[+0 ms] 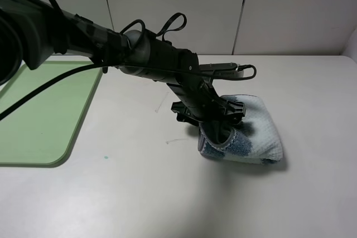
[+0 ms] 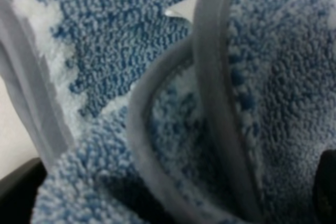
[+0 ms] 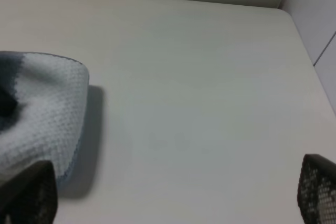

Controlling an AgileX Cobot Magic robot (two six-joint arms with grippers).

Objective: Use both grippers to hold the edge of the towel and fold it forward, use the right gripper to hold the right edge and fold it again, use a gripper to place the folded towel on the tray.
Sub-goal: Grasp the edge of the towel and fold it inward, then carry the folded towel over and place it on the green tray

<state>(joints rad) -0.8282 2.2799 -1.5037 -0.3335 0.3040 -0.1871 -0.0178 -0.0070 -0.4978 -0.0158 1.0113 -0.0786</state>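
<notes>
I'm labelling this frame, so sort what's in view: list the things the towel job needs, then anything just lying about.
Needed for the job:
- folded terry towel with blue and pale stripes
- flat light-green plastic tray
- black left claw, down at the towel's grey hem
- right claw, fingertips wide apart over the table

Lying about:
- nothing; only the bare white table

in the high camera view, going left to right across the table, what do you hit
tray → left gripper, down at the towel's left end with its jaws open → towel
</notes>
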